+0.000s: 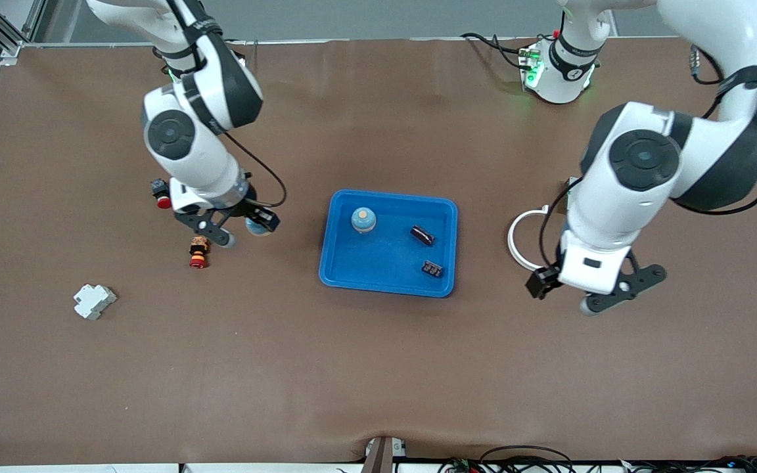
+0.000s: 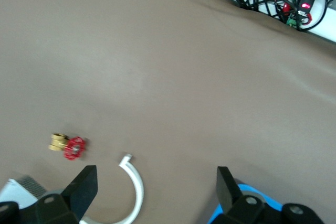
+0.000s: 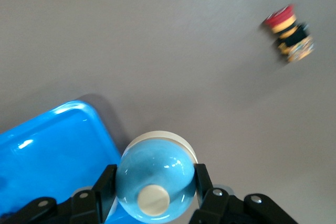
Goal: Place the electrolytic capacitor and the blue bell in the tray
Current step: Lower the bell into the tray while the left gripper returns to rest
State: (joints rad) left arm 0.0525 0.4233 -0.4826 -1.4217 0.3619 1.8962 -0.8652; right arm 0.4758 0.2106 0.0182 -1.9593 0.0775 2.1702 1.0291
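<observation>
From the front we see the tray (image 1: 388, 276) holding one blue bell (image 1: 363, 220) and two dark capacitors (image 1: 422, 234). Our left gripper (image 2: 155, 190) hangs spread over bare table. Our right gripper (image 3: 152, 182) clamps a second blue bell (image 3: 152, 182) over the table beside the tray.

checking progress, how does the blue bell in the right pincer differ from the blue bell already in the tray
The light-blue domed bell with a cream knob is clamped in the right pincer, up over the brown table beside the tray; the matching light-blue bell rests in the bright-blue plastic tray, free of any pincer. The held one is still outside the rim; the other sits in the tray, farther from the camera than the two small dark parts. Both share colour and shape.
</observation>
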